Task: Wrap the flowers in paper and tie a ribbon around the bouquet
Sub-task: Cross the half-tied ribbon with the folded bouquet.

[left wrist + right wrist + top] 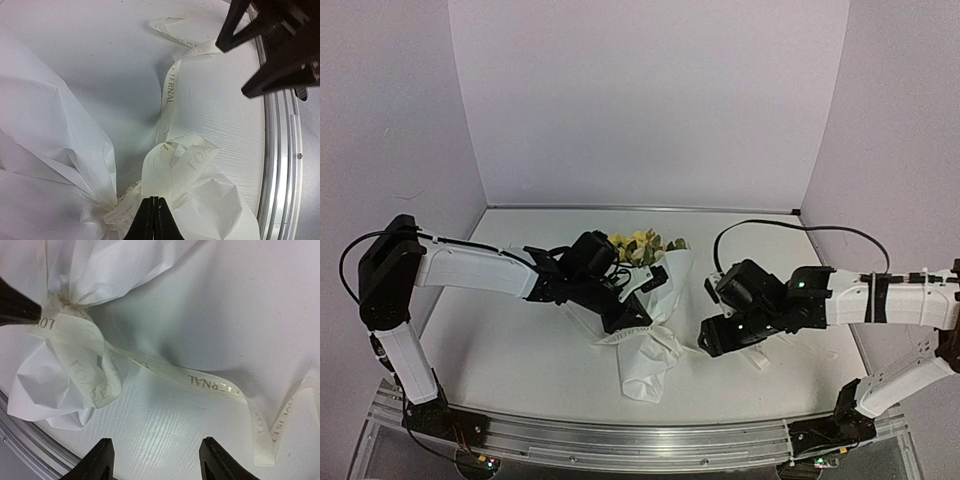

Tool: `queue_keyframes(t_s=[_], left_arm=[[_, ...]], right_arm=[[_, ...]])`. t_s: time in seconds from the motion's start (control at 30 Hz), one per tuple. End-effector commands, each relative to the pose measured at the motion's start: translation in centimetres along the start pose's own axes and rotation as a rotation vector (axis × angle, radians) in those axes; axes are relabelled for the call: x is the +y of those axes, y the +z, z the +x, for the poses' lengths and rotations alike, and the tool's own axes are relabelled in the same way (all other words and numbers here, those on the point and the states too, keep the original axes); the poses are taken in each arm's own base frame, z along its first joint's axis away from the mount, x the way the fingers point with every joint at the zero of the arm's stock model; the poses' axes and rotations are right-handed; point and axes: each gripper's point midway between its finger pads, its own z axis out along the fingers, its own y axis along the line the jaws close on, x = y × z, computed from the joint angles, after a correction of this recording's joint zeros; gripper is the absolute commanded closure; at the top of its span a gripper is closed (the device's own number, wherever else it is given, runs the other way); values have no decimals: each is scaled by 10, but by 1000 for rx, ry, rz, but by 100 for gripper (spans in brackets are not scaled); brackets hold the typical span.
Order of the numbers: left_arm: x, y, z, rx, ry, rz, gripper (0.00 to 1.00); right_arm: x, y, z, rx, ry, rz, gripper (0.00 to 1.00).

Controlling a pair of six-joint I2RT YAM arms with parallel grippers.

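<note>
The bouquet lies mid-table, a white paper cone with yellow flowers at its far, wide end. The lettered ribbon is wound round the gathered paper neck, and its tail trails over the table. My left gripper is shut on a ribbon loop at that neck. To the right of the bouquet's narrow end, my right gripper stands open above the bare table, short of the ribbon tail, with nothing between its fingers. It also shows in the left wrist view.
An aluminium rail runs along the table's near edge, close to the bouquet's narrow end. A black cable arcs above the right arm. White walls enclose the back and sides.
</note>
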Motion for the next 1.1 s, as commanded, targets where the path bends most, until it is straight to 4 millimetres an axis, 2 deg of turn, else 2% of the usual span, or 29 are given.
queue_keyframes(t_s=[0.0, 0.13, 0.2, 0.3, 0.47, 0.67, 0.87, 1.07], left_arm=[[-4, 0, -22, -38, 50, 19, 97], [0, -8, -39, -76, 47, -15, 89], [2, -13, -48, -101, 42, -30, 82], [3, -20, -59, -135, 38, -50, 72], [9, -36, -74, -201, 28, -106, 63], [23, -51, -76, -242, -8, -171, 60], [28, -67, -71, -257, -35, -196, 59], [30, -80, -67, -270, -45, -214, 59]], right_arm=[[-71, -20, 13, -9, 156, 236, 36], [-120, -19, 49, 48, 342, 352, 34], [-133, -19, 60, 61, 391, 386, 34], [-145, -20, 64, 63, 400, 431, 32], [-164, -17, 50, 50, 512, 473, 29], [-150, 7, 7, 17, 631, 429, 30], [-158, 28, -6, -41, 736, 490, 39], [-171, 51, -8, -43, 802, 517, 44]])
